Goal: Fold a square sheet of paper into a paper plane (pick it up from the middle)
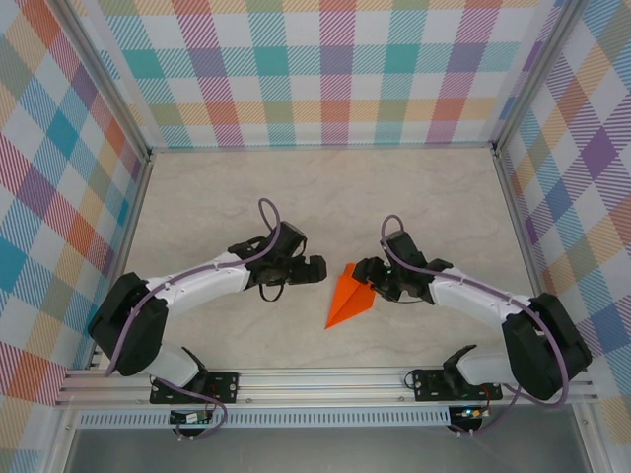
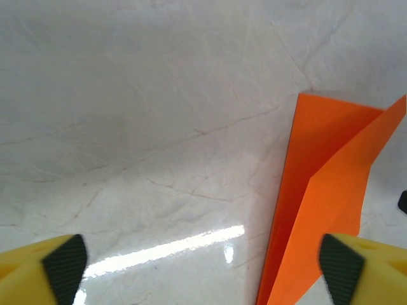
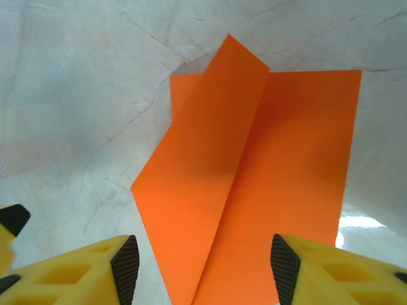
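Pale marbled tabletop point(image 1: 197, 197) holds a bright orange folded paper plane point(image 1: 350, 299); yellow-fingered left gripper point(image 2: 202, 267) beside it gapes wide, yellow-fingered right gripper point(image 3: 205, 270) opposite half-parted, both empty.

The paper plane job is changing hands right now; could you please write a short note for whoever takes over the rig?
Left end effector: open, empty, just left of the paper plane.
Right end effector: open, jaws apart astride the plane, not clamped.
Paper plane: on the table between the arms, folded into a pointed dart, one flap raised.
Left to do: probably just pressing that flap flat, if anything.
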{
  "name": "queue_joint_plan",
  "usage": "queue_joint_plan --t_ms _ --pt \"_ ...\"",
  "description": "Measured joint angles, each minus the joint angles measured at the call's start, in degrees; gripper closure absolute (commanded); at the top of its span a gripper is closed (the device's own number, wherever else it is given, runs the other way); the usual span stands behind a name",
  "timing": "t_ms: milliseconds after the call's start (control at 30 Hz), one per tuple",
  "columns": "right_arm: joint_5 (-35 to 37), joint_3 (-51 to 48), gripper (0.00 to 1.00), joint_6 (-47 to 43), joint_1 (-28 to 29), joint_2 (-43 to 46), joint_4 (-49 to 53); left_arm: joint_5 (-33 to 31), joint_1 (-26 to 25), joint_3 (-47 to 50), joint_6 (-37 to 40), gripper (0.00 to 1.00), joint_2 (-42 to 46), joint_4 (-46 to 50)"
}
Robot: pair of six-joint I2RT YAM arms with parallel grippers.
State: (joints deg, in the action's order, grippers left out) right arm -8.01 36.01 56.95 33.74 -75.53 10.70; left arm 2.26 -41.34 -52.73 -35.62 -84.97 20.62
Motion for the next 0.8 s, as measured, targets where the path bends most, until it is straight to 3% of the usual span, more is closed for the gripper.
queue_joint_plan --t_ms 200,367,600,800 --pt "-2.69 -0.04 0.52 -0.39 0.00 -4.50 -5.51 1.49 3.61 0.42 -1.75 0.00 1.97 -1.27" --pt "-4.83 -0.09 0.57 -0.37 0.00 -7.10 -9.49 6.88 7.19 0.42 -4.28 0.00 0.68 -1.57" --pt "-7.02 -1.88 0.59 -0.02 0.00 -7.67 -13.94 11.69 7.54 0.42 -5.73 0.00 -2.08 -2.86" --pt "-4.57 -2.84 0.48 1.22 0.02 -6.16 -11.72 12.52 7.54 0.42 -5.73 0.00 -2.08 -2.97"
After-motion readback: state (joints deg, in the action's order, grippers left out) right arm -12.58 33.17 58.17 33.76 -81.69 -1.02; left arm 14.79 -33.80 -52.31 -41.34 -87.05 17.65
